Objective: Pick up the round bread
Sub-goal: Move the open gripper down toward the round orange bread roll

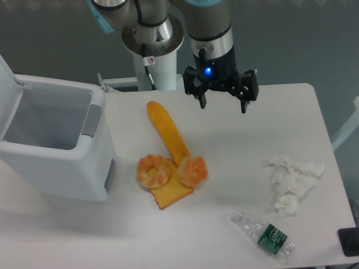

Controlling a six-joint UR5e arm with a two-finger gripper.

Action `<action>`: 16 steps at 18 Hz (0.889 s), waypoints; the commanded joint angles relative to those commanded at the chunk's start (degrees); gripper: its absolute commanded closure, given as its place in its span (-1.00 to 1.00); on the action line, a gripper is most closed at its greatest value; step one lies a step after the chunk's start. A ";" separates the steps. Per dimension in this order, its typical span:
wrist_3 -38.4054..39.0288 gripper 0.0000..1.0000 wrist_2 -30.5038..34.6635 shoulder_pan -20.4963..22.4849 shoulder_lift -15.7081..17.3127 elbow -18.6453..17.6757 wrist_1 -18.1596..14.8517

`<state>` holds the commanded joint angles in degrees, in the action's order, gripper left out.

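Note:
The round bread [193, 171], a small orange-brown bun with pale patches, lies near the middle of the white table, touching the lower end of a long orange baguette [168, 135]. A slightly larger ring-like bun [154, 171] sits just left of it. Both buns rest partly on a flat orange toast slice [171, 196]. My gripper [224, 105] hangs above the far side of the table, beyond the round bread and a little to its right. Its two black fingers are spread wide and hold nothing.
A white open bin [56, 140] stands at the left edge. Crumpled white tissue [293, 182] lies at the right, with a crushed plastic bottle [264, 234] nearer the front. A dark object [350, 242] shows at the front right corner.

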<state>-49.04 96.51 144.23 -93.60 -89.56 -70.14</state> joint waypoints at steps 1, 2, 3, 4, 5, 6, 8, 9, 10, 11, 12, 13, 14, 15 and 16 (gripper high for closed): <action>-0.09 -1.00 0.00 -0.09 0.00 -0.09 0.62; 0.00 -1.00 0.17 -0.17 -0.17 -0.18 0.71; 0.17 -1.00 0.17 -0.18 -0.18 -0.18 0.62; 0.26 -1.00 0.17 -0.18 -0.18 -0.35 0.62; 0.44 -1.00 0.09 -0.09 -0.09 -0.61 0.62; 0.44 -1.00 0.00 0.00 -0.17 -0.62 0.62; 0.61 -1.00 0.00 0.26 -0.44 -0.79 0.62; 0.62 -1.00 -0.09 0.79 -0.61 -1.23 0.62; 0.53 -1.00 -0.26 1.14 -1.05 -1.49 0.80; 0.44 -1.00 -0.27 1.14 -1.23 -1.76 1.23; 0.53 -1.00 -0.27 1.06 -1.40 -2.02 1.58; 0.53 -1.00 -0.27 0.97 -1.67 -2.72 2.11; 0.53 -1.00 -0.27 0.88 -1.67 -3.42 2.72; 0.44 -1.00 -0.70 0.88 -1.67 -3.95 3.17; 0.35 -1.00 -1.40 0.79 -1.76 -4.48 3.34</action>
<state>-48.69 95.10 145.02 -95.36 -94.04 -66.80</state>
